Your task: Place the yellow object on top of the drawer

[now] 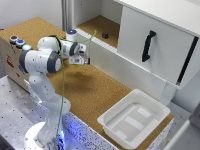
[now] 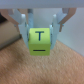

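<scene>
Fingers (image 2: 24, 26) clamped the yellow object (image 2: 40, 41), a T-marked cube, either side, gripper (image 1: 86, 60) held above the cork surface; carry step likely underway, next move up and to the left in the exterior view.

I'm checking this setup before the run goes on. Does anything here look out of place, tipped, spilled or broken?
Nothing stands out. The gripper holds the yellow object squarely over the cork surface. The white tray sits flat, the white cabinet looks intact, and nothing appears spilled.
</scene>
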`<state>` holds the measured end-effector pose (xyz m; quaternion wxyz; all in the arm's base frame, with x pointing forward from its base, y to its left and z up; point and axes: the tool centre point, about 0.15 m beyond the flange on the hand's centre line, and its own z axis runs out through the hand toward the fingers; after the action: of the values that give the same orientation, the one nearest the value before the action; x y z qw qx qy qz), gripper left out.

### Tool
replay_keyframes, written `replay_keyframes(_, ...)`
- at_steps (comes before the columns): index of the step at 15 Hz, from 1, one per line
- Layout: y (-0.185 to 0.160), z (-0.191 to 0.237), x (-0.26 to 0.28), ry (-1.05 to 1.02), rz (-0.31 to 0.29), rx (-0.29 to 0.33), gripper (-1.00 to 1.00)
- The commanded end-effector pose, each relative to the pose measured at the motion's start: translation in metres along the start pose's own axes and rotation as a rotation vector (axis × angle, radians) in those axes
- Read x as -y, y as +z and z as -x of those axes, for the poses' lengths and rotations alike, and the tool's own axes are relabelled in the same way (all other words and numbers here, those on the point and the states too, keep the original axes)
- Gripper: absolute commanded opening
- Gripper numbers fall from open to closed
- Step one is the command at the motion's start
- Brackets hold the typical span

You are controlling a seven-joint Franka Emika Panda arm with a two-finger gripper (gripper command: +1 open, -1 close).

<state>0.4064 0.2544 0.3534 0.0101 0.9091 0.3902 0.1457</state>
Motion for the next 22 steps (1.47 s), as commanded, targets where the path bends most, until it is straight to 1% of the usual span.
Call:
replay_keyframes(1,-0.109,-0.022,0.046,-0.173,-0.065,-0.059,-1.0)
replay_keyframes(2,-0.124,-0.026,0.06,-0.228,-0.079,-0.075,-1.0)
replay_keyframes(3,-0.136,-0.03,0.078,-0.319,-0.118,-0.083,-1.0)
replay_keyframes(4,-0.139,-0.035,0.093,-0.402,-0.113,-0.077,-1.0)
replay_keyframes(5,-0.142,-0.04,0.107,-0.456,-0.127,-0.068,-1.0)
replay_keyframes(8,-0.155,-0.055,0.144,-0.608,-0.206,-0.041,-1.0)
replay_keyframes(11,-0.168,-0.064,0.182,-0.763,-0.243,-0.035,-1.0)
replay_keyframes(13,-0.169,-0.07,0.199,-0.834,-0.268,-0.024,-1.0)
replay_keyframes(14,-0.168,-0.074,0.208,-0.875,-0.265,-0.022,-1.0)
replay_keyframes(16,-0.161,-0.086,0.217,-0.919,-0.278,-0.021,-1.0)
replay_keyframes(18,-0.157,-0.107,0.218,-0.921,-0.281,-0.034,-1.0)
replay_keyframes(19,-0.153,-0.116,0.219,-0.921,-0.263,-0.036,-1.0)
replay_keyframes(20,-0.148,-0.124,0.22,-0.906,-0.265,-0.037,-1.0)
replay_keyframes(22,-0.136,-0.134,0.221,-0.905,-0.26,-0.039,-1.0)
